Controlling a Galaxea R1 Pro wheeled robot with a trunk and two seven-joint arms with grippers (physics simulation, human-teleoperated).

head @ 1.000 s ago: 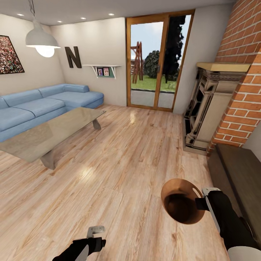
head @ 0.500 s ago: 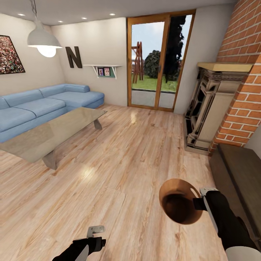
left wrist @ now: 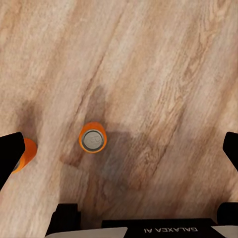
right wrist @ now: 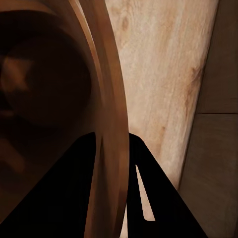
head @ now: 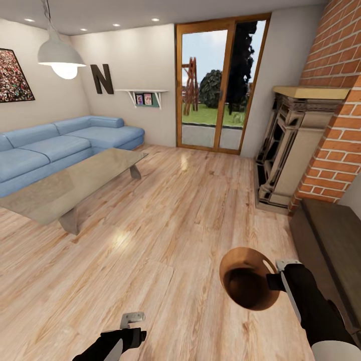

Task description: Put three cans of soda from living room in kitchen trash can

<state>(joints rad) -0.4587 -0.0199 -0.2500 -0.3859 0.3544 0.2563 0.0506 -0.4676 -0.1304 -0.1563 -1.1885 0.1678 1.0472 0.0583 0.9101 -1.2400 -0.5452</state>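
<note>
Left wrist view shows the left tool (left wrist: 119, 148) spread wide and empty above two orange cans (left wrist: 92, 138); centre it over one before lowering, while the right tool (head: 275, 282) clamps the bin (head: 249, 285) by its rim.

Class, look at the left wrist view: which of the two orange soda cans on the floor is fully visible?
The upright can showing its whole silver top, standing clear on the wood floor. The other can is partly hidden behind the left hand's dark finger.

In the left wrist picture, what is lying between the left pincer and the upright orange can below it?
Nothing lies there. In the left wrist view the open left pincer hangs above the soda can, which stands on bare wood floor; another can stands beside it.
</note>
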